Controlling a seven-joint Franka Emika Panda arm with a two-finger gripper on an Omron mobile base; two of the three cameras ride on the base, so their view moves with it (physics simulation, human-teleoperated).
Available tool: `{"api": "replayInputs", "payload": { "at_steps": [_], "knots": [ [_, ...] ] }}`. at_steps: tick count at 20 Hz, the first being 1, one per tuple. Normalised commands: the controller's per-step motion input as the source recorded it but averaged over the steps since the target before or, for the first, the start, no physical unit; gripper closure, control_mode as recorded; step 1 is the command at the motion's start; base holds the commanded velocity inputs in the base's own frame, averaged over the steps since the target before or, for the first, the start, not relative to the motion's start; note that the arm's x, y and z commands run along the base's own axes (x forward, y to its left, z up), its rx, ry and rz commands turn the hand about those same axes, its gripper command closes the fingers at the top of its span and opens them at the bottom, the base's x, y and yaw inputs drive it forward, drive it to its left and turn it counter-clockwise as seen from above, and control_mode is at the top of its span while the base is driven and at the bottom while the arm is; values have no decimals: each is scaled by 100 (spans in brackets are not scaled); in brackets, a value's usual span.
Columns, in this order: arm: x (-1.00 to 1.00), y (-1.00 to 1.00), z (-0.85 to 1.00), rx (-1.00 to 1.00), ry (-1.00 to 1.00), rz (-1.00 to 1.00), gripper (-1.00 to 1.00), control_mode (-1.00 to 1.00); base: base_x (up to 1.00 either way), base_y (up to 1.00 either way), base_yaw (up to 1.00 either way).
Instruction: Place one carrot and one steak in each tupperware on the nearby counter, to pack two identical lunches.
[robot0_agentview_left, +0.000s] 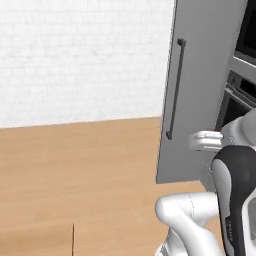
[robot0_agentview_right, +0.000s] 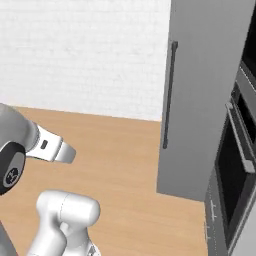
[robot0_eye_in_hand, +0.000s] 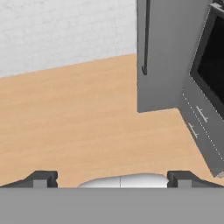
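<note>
Wide-spread tool (robot0_eye_in_hand: 112, 178) hangs over wood floor (robot0_eye_in_hand: 78, 118), hand view adding oven drawers (robot0_eye_in_hand: 199, 124) beside cabinet (robot0_eye_in_hand: 166, 52)

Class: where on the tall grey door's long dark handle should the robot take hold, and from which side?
Grip the handle mid-bar, coming straight at the grey door face. The bar is slim, vertical and stands off the panel, so fingers should close horizontally across it.

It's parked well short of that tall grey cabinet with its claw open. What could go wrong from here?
1. The arm sits well short of the tall grey cabinet; a drive forward might knock its corner.
2. The open gripper faces the long dark handle, so a finger could catch on it while reaching.
</note>
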Motion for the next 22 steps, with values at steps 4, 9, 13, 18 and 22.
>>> {"api": "replayInputs", "payload": {
  "at_steps": [4,9,13,18,22],
  "knots": [
    [0,0,0,0,0,0,-100,100,69,56,48],
    [0,0,0,0,0,0,-100,100,100,23,15],
    [0,0,0,0,0,0,-100,100,100,-26,7],
    [0,0,0,0,0,0,-100,100,100,22,1],
    [0,0,0,0,0,0,-100,100,100,70,0]
  ]
}}
